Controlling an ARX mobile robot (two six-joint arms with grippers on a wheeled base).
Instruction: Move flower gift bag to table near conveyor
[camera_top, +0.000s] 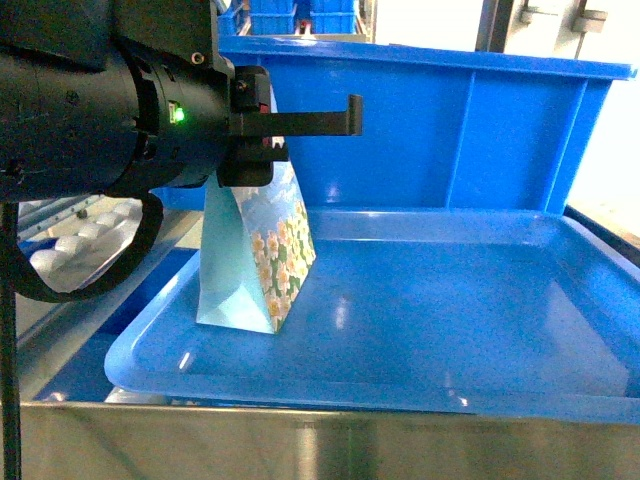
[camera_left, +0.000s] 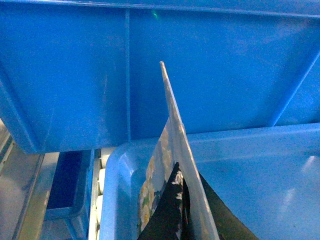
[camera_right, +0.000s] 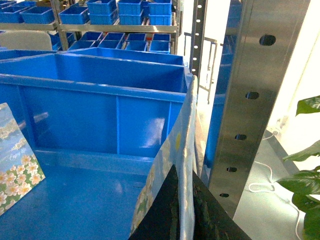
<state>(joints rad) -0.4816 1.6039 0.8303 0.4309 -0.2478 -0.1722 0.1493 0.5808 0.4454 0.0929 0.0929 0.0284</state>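
Observation:
A flower gift bag (camera_top: 262, 262), pale blue with daisies, stands upright at the left of a blue tray (camera_top: 420, 330). My left gripper (camera_top: 258, 152) is shut on its top edge; the left wrist view shows the bag (camera_left: 172, 125) pinched between the black fingers (camera_left: 167, 210) of that gripper (camera_left: 181, 172). My right gripper (camera_right: 186, 172) is shut on the edge of a second floral bag (camera_right: 175, 145), with the first bag (camera_right: 15, 165) at its far left. It does not show in the head view. White conveyor rollers (camera_top: 80, 240) lie left of the tray. The table is out of view.
A tall blue bin (camera_top: 440, 130) stands right behind the tray. A steel rack post (camera_right: 255, 100) rises just right of my right gripper, with a plant (camera_right: 305, 170) beyond it. Shelves of blue bins (camera_right: 125, 10) fill the background. A steel rail (camera_top: 300, 440) runs along the tray's front.

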